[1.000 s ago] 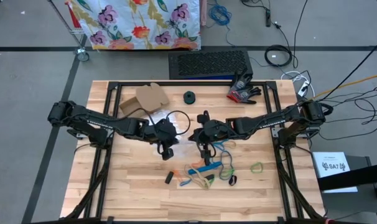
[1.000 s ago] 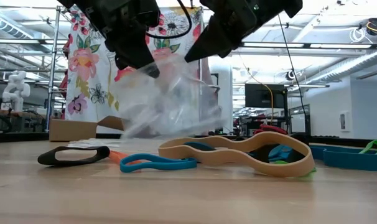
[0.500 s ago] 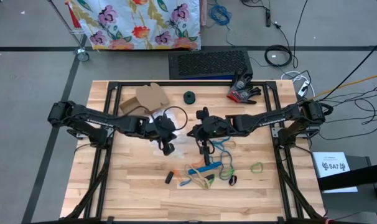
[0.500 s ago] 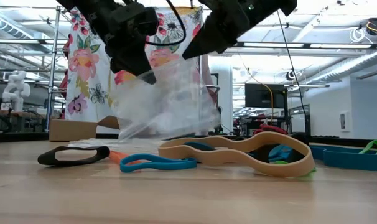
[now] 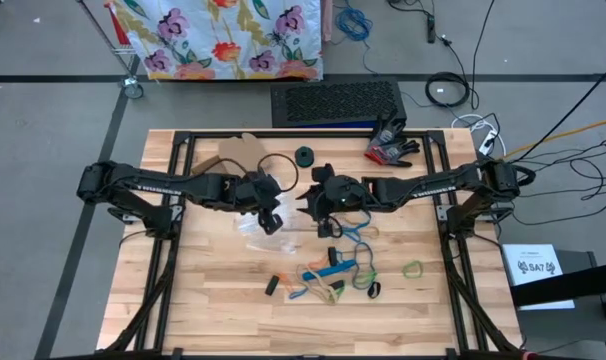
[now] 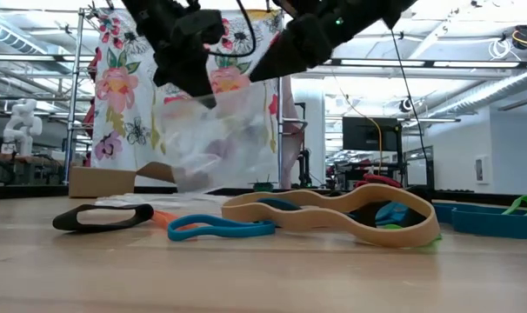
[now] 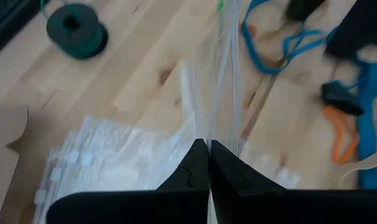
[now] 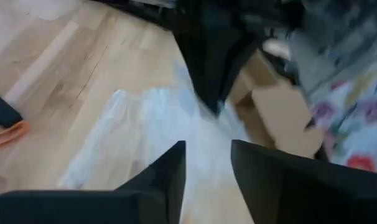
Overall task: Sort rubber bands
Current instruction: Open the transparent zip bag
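The rubber bands lie loose on the table's near middle. In the low view a tan band, a blue band and a black band lie close by. A green band lies apart to the right. Above the table's middle, my left gripper is shut on a clear plastic bag, which hangs below it. My right gripper stands open close to the right of the bag's top, with the bag under its fingers. My left gripper pinches the clear bag's top edge between its two shut fingers, which slant downward. The bag hangs slack below the fingers; its lower end is down by the table. My right gripper: I cannot tell whether its open fingers touch the bag.
A stack of clear bags lies on the table under the left gripper. At the far side lie a cardboard piece, a green spool and a red-and-black glove. Black frame rails border the table top.
Both grippers have risen and gone toward the table's far edge. The clear bag has gone up with my left gripper and now hangs more upright and flatter than before.
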Action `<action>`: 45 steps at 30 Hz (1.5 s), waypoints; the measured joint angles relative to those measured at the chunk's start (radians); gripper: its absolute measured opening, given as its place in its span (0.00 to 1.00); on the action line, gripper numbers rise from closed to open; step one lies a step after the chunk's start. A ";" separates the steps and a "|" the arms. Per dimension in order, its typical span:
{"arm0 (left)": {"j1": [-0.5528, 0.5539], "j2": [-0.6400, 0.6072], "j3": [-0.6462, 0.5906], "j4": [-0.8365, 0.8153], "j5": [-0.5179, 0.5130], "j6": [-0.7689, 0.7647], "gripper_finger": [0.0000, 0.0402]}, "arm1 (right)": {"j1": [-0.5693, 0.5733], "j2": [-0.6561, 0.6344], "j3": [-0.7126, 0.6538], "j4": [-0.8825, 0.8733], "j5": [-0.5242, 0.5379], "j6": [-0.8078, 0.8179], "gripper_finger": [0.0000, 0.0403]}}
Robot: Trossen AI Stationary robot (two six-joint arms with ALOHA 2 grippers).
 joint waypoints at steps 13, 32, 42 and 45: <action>-0.001 0.000 0.013 -0.005 0.016 -0.017 0.00 | 0.038 0.135 0.072 0.042 0.032 -0.304 0.30; -0.024 0.054 0.012 0.053 0.087 0.018 0.00 | 0.005 0.211 0.102 -0.049 0.050 -0.254 0.25; -0.023 0.054 0.012 0.022 -0.100 0.010 0.00 | 0.037 0.208 0.104 -0.176 -0.109 -0.072 0.06; -0.023 0.054 0.012 0.021 -0.134 0.010 0.00 | 0.040 0.206 0.105 -0.178 -0.122 -0.029 0.01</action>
